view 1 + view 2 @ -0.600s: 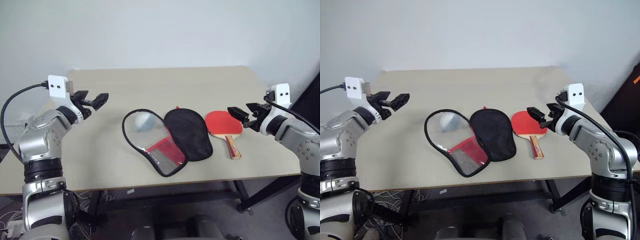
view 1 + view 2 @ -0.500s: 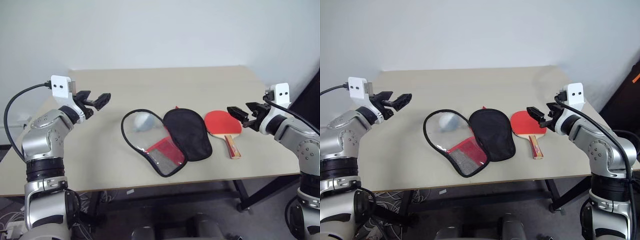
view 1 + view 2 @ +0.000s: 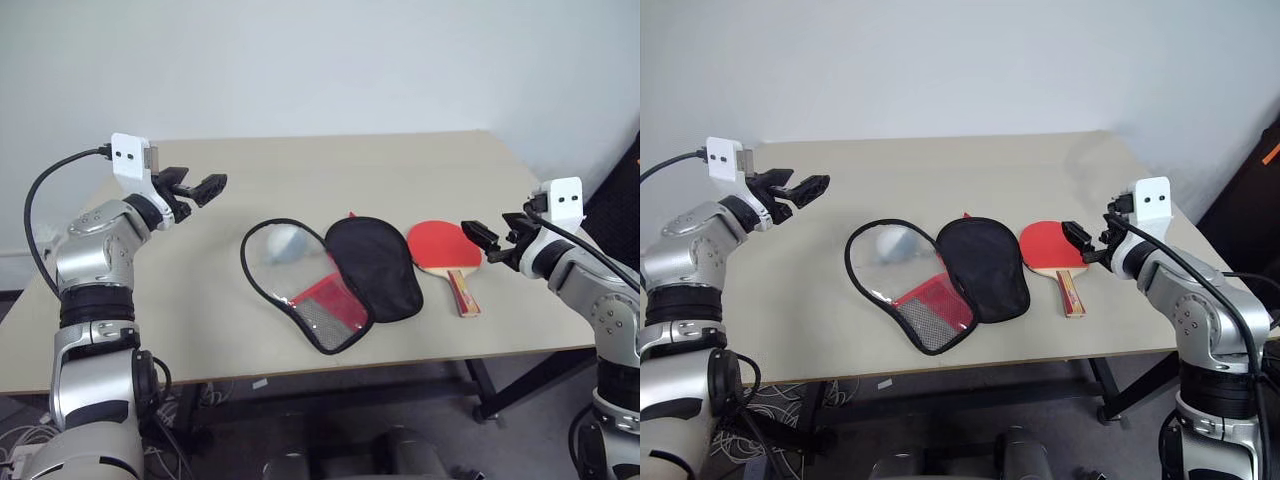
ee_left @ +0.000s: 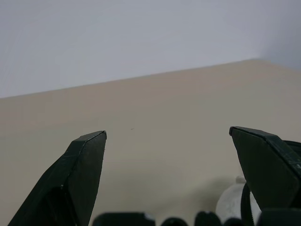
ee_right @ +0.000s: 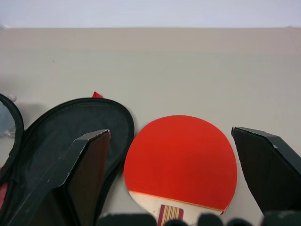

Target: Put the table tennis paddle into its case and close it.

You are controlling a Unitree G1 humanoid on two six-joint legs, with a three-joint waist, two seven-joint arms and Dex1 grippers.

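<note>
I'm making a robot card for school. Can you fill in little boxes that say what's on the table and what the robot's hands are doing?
table: beige, against a white wall
case: lying open flat, black lining up, clear window half on the left
table tennis paddle: red face up, beside the case on its right, handle toward the robot
left gripper: open, empty, above the table's left part
right gripper: open, empty, over the paddle's right edge

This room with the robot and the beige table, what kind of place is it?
Probably a lab or test room, not a home: a plain beige table against a bare white wall, loose cables on the floor, and just a paddle and its open case laid out.
</note>
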